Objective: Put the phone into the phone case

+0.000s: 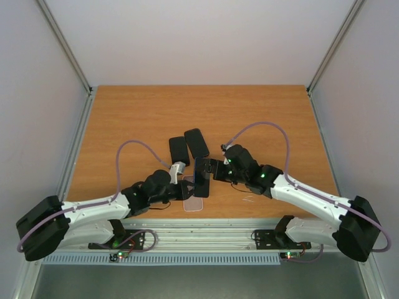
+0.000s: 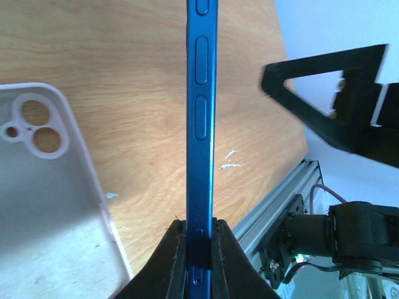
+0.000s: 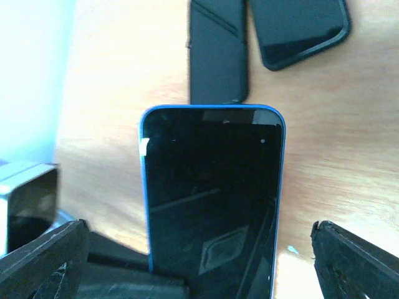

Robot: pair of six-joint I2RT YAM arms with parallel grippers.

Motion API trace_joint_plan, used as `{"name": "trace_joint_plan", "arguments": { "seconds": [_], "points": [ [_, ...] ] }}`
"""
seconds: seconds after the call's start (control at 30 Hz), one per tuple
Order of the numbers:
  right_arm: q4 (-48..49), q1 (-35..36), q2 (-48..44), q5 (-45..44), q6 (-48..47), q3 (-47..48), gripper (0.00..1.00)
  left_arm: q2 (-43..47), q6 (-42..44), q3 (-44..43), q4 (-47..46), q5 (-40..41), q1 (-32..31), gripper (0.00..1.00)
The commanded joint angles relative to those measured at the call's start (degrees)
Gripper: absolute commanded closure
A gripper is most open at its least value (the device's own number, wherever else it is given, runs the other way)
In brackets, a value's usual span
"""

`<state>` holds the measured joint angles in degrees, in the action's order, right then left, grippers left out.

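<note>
A: Picking up from the top view: blue phone [image 1: 201, 177] up off the table [image 1: 156, 112], held on its edge between the two arms, close to the near rail [image 1: 206, 232].

B: Held by which side?

A: By the left end effector [image 1: 185, 182]. Clenched on the phone [image 2: 201, 124], going by the left wrist view, with a black finger [image 2: 168, 268] pressed to each face at the lower end. Looking straight along the blue side frame there, past long buttons in a row.

B: And across on the right?

A: Released. Gaping wide on the right end effector [image 3: 199, 268], with black fingers [image 3: 355, 261] far out on either side of the phone and touching neither edge. Facing the dark screen head-on from that wrist camera.

B: Spotting the phone case [image 2: 50, 205] anywhere?

A: Down flat on the table, clear, just beside the phone's lower end on the left wrist view, apart from it. Showing a camera cut-out with two big round holes and a small one. Not holding the phone yet.

B: Anything else out there?

A: Farther back on the table, a dark slab [image 1: 179, 149] and a second dark slab [image 1: 197, 142], side by side and tilted. Phones or cases, cannot tell which. Also a pair of small white scuffs [image 2: 229, 159] on the wood near the rail.

B: Any brand, label, writing to call out?

A: Cannot read any: too blurred and too small on every view. Only a tiny white fleck [image 3: 144, 147] at the screen's upper left corner.
</note>
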<state>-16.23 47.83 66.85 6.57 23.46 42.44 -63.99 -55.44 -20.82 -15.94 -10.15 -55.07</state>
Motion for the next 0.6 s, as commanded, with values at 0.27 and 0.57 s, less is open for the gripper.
{"name": "trace_joint_plan", "arguments": {
  "seconds": [0.27, 0.57],
  "points": [
    [15.87, -6.83, -9.88, 16.44, -5.02, -9.26, 0.03, 14.66, 0.01, 10.61, -17.09, 1.41, 2.21, 1.0],
    [30.8, -7.54, -6.33, 26.95, -3.28, -12.18, 0.11, 18.75, -3.35, 14.92, -32.92, -1.94, 2.51, 1.0]
  ]
}}
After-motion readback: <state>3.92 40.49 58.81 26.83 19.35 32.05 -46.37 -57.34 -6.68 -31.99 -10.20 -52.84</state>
